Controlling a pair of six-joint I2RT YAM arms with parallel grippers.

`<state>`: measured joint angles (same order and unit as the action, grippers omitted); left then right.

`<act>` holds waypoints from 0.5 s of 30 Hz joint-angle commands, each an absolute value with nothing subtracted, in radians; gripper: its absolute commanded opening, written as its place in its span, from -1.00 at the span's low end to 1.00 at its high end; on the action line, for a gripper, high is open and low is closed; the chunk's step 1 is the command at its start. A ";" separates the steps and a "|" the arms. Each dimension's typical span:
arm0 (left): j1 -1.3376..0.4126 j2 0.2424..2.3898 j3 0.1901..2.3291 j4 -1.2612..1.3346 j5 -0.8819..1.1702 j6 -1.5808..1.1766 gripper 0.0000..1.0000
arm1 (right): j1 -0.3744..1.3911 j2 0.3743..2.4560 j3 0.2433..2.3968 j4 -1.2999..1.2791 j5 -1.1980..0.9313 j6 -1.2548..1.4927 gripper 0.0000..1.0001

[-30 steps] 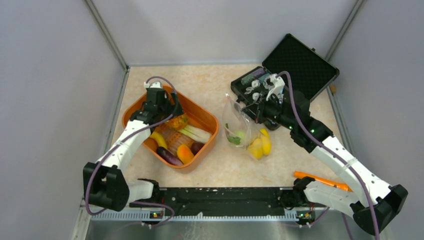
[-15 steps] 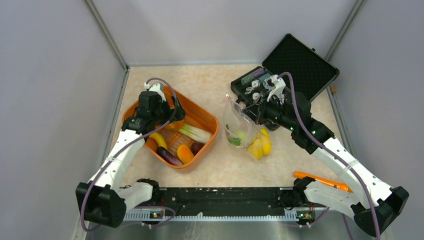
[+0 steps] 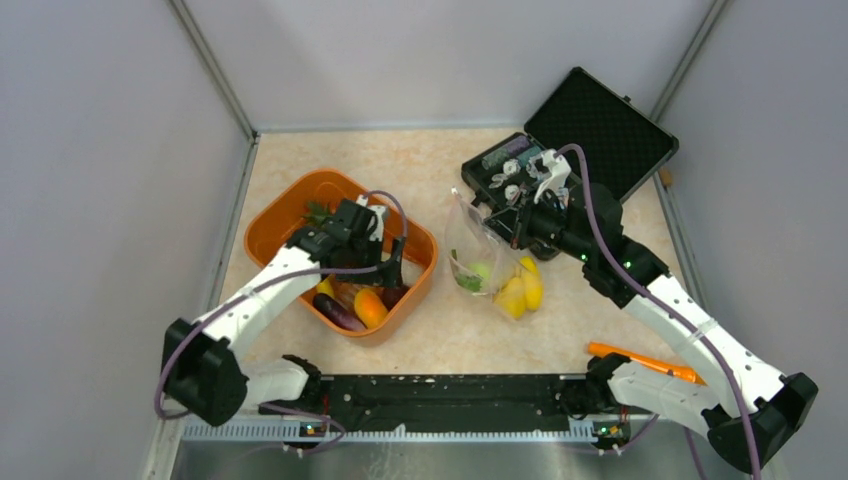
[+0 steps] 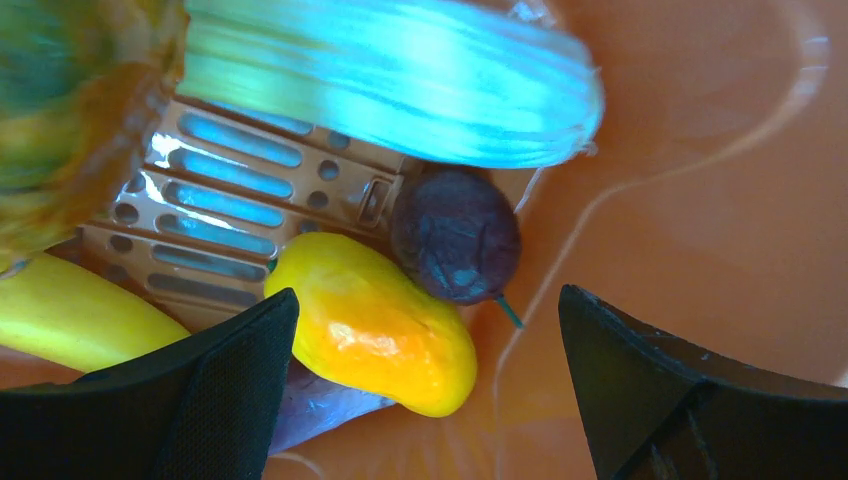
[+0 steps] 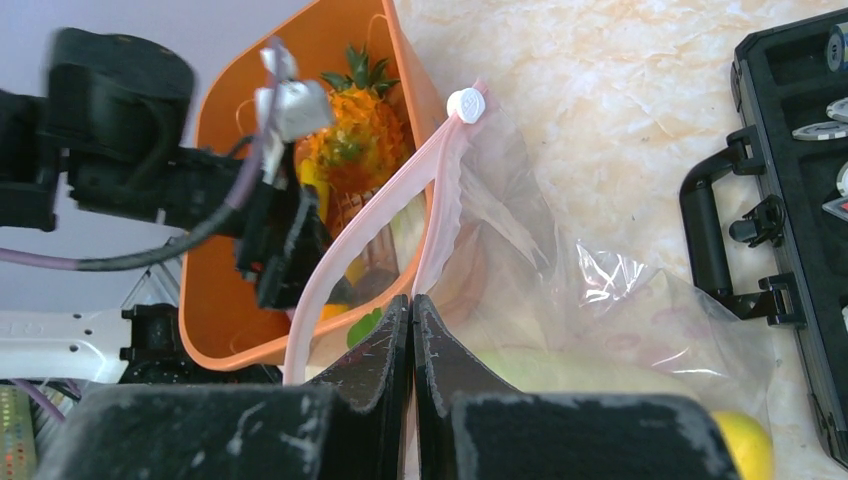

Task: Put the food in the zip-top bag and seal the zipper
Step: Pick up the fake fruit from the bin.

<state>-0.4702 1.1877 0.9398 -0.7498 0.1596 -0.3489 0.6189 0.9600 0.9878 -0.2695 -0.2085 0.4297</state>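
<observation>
My left jaws are spread as wide as they go and point down into the orange tub (image 3: 290, 205). Between the two fingers, in the left wrist view, I see a yellow-orange fruit (image 4: 375, 335) with a dark purple round fruit (image 4: 455, 235) touching its upper end. The jaws grip nothing. A leafy green-white stalk (image 4: 400, 80) lies across the top of that view, blurred, over a slotted insert (image 4: 240, 200). A banana (image 4: 70, 315) shows at the left edge. From above I also make out the purple eggplant (image 3: 338, 313) at the tub's near side and the pineapple (image 5: 350, 140) with its green crown at the far side.

My right jaws are pressed together, pinching one lip of the pinkish zipper (image 5: 380, 205). The other lip runs past them on the tub side, so the mouth gapes. A white slider (image 5: 465, 104) sits at the far end of the strip. The zip-top bag (image 3: 470, 250) lies on the desk (image 3: 400, 165) between the tub and the open black case (image 3: 590, 130). It holds yellow lemons (image 3: 520, 290) and a green piece (image 3: 470, 278). An orange-handled tool (image 3: 645, 362) lies near the right arm's base.
</observation>
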 commanded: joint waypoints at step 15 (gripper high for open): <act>-0.536 1.461 0.842 -0.635 0.115 -0.436 0.97 | 0.615 0.942 0.996 -0.243 -0.204 0.422 -1.00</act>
<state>-0.5369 1.4120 0.9131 -0.7818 0.0662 -0.3725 0.6186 0.9569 0.9878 -0.2722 -0.2070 0.4290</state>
